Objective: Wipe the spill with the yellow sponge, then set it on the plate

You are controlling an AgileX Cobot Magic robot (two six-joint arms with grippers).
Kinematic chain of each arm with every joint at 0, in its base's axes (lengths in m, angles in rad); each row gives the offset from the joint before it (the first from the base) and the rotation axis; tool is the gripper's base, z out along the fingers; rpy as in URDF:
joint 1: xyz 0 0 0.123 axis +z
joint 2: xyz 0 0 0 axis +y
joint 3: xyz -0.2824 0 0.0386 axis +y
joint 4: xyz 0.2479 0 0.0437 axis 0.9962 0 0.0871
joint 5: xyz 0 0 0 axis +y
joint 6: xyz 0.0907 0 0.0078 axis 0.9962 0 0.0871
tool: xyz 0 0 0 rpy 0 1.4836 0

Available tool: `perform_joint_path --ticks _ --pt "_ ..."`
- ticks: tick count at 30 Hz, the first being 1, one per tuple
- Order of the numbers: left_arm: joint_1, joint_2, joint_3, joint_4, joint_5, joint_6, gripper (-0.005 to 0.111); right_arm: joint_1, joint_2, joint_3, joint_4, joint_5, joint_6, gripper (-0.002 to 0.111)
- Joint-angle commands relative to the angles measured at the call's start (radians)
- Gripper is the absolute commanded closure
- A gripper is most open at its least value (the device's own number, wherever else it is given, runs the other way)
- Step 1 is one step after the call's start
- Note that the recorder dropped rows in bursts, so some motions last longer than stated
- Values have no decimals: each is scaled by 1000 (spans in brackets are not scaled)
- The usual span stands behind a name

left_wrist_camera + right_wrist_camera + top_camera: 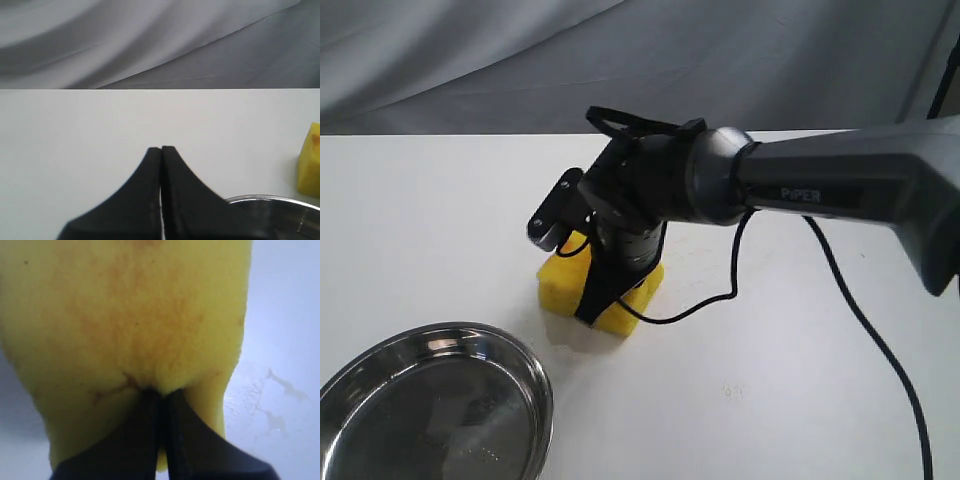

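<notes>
The yellow sponge (560,283) lies on the white table just beyond the plate (536,385), a shiny steel dish at the front left. My right gripper (603,305) reaches across from the right and is shut on the sponge, pinching its foam. In the right wrist view the sponge (125,315) fills the frame, showing its brownish stain, with the gripper (162,392) dug into it. The amber spill is hidden; only faint wet streaks (280,407) show beside the sponge. My left gripper (161,148) is shut on nothing, well above the table by the plate rim (280,205), with the sponge (310,160) off to one side.
The right arm's black cable (865,325) trails across the table at the right. A grey cloth backdrop (470,60) hangs behind the table's far edge.
</notes>
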Motion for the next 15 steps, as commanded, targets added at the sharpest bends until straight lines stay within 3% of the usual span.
perform_joint_path --ticks 1,7,15 --pt "2 -3 5 0 -2 -3 107 76 3 4 64 -4 -15 108" --pt "2 -3 5 0 -2 -3 107 140 3 4 57 -61 1 108" --pt "2 -3 5 0 -2 -3 107 97 3 4 -146 -114 210 108"
